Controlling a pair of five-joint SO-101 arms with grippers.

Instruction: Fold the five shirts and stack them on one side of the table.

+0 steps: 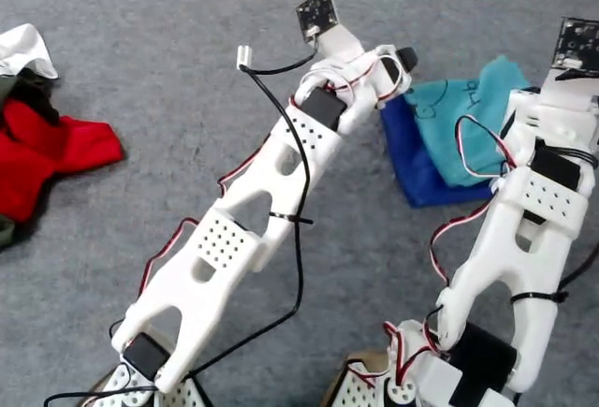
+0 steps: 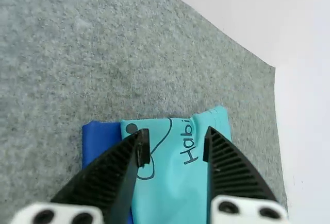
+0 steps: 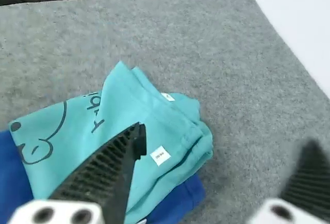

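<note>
A folded teal shirt [image 1: 468,117] with a black drawing lies on top of a folded blue shirt [image 1: 416,168] at the right side of the grey table. My left gripper [image 2: 172,149] hovers open just over the teal shirt [image 2: 175,188], near its edge where the blue shirt [image 2: 100,141] sticks out; from above it [image 1: 401,59] sits at the stack's far left corner. My right gripper [image 3: 221,157] is wide open above the teal shirt's [image 3: 103,121] bunched end, holding nothing. A red shirt [image 1: 56,150], a white one [image 1: 23,47] and a dark one [image 1: 23,89] lie crumpled at the far left.
The grey felt table cover [image 1: 187,70] is bare between the left pile and the stack. Its right edge [image 3: 289,54] runs close to the stack, with a white floor beyond. The right arm [image 1: 533,210] stands beside the stack.
</note>
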